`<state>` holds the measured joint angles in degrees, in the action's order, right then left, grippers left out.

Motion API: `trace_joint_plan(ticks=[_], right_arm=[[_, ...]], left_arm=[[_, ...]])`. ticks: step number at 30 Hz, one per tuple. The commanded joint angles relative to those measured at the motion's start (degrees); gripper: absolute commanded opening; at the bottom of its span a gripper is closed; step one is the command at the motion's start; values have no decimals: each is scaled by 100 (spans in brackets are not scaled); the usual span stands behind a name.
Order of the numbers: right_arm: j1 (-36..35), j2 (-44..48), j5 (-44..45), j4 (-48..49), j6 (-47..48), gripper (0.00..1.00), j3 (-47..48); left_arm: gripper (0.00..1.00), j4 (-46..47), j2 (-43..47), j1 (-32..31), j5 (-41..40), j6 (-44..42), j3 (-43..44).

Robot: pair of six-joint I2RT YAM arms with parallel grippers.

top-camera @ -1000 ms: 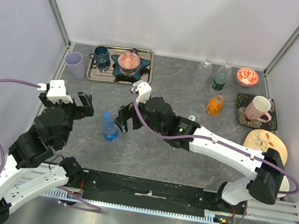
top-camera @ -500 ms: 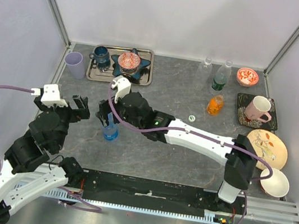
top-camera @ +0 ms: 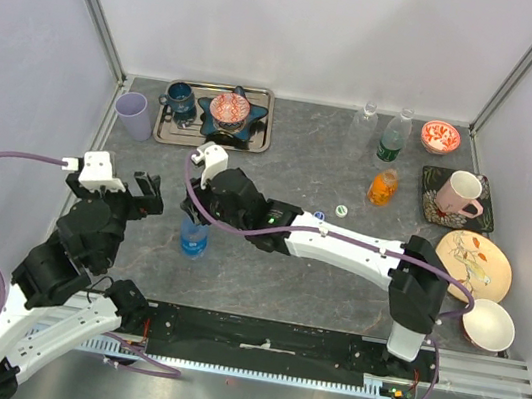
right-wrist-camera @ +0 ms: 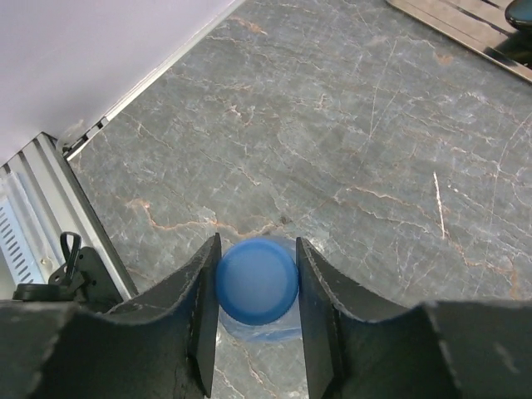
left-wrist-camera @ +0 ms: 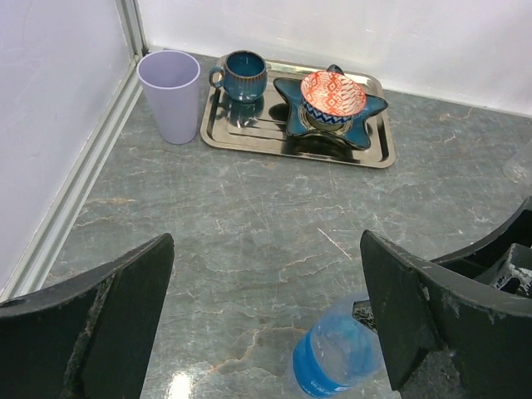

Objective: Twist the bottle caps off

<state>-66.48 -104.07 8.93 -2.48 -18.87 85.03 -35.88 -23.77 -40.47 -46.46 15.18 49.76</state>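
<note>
A small blue bottle stands upright on the grey table. Its blue cap sits between the two fingers of my right gripper, which press on both sides of it from the side, slanting slightly down. In the top view the right gripper covers the bottle's top. My left gripper is wide open just left of the bottle and touches nothing. An orange bottle carries its orange cap. Two loose caps lie on the table: a white and green one and a white and blue one.
Two clear bottles stand at the back right. A steel tray holds a blue mug and a star dish with a red bowl; a purple cup stands beside it. A pink mug, a patterned plate and a white bowl sit at the right.
My right arm swung left over the blue bottle and its fingers closed on the blue cap. The left gripper stayed open and shifted slightly.
</note>
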Motion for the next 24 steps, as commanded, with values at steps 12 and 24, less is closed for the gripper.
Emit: trace_joint_plan(ticks=[12,24], right_arm=[[723,2882,1489,-920,-617,0,-1103],[1392,4395,883,-1720,-960,0,-1534]], left_arm=[[99,1609,-689,21,1065,-182,-124],[100,4453,-2316,601,6808,1250,298]])
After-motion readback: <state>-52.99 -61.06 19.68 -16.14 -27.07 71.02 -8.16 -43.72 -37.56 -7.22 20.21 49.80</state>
